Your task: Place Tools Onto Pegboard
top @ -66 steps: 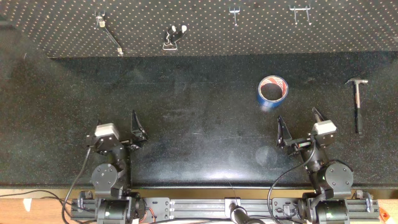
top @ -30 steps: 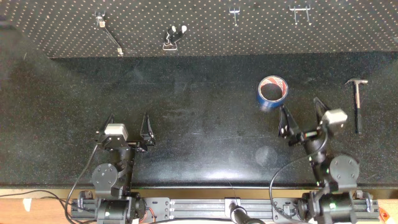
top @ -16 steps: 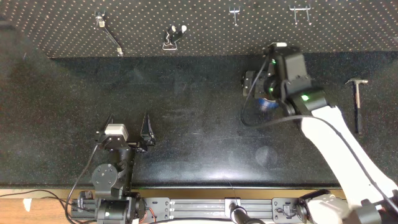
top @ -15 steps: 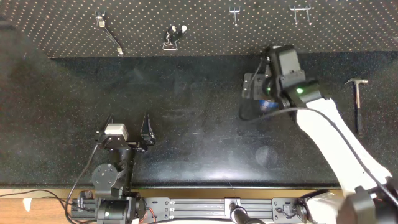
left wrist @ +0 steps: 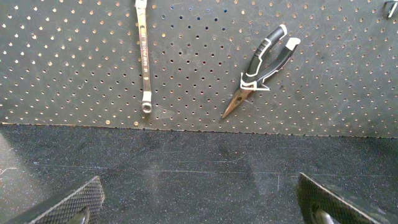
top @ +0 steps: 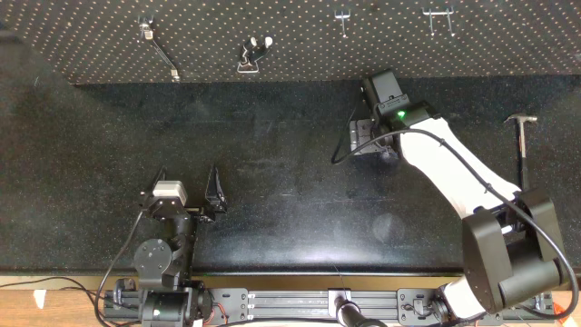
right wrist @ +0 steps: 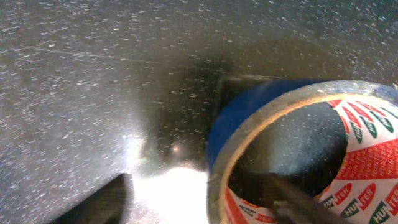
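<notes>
Right gripper (right wrist: 202, 199) parted astride tape roll (right wrist: 249, 106) rim, half cropped — left gripper (left wrist: 202, 208) spread, empty.

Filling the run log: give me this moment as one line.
right gripper: open, straddling tape roll wall | left gripper: open, near its base | hammer: on table | wrench, pliers: on pegboard

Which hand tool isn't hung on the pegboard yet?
The hammer: it lies on the table at the right, while the wrench and pliers hang on the pegboard.
</notes>
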`<state>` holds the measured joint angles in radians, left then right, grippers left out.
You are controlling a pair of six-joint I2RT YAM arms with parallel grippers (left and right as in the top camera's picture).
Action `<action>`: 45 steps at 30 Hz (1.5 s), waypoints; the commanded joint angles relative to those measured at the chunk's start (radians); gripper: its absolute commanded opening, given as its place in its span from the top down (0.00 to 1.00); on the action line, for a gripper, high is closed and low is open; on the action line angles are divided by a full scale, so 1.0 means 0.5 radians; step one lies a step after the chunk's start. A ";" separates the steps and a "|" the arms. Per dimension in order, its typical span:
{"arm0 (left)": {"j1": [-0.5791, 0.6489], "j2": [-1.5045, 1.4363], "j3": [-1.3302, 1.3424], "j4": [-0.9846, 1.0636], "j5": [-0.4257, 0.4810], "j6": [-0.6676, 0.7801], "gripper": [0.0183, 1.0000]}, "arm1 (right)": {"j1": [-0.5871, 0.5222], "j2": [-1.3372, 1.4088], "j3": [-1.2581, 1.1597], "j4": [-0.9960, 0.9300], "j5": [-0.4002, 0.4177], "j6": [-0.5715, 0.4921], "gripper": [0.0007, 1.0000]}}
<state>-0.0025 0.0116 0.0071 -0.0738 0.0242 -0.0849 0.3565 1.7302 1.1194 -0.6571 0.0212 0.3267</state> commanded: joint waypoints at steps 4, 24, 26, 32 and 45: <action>0.005 -0.017 -0.003 -0.011 0.027 -0.031 0.00 | 0.014 0.084 0.040 -0.078 0.147 -0.012 0.92; 0.005 -0.017 -0.003 -0.012 0.027 -0.031 0.00 | 0.569 -0.474 0.034 1.515 0.749 -0.157 0.93; 0.005 -0.017 -0.003 -0.011 0.027 -0.031 0.00 | 0.569 -0.394 0.034 1.611 0.789 -0.188 0.93; 0.005 -0.017 -0.003 -0.012 0.027 -0.031 0.00 | 0.558 -0.153 0.034 1.959 0.797 -0.368 0.93; 0.005 -0.017 -0.003 -0.012 0.027 -0.031 0.00 | 0.475 0.098 0.034 2.206 1.042 -0.479 0.83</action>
<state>-0.0025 0.0109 0.0071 -0.0738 0.0242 -0.0849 0.6083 1.7611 1.1275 0.4164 0.4995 0.0956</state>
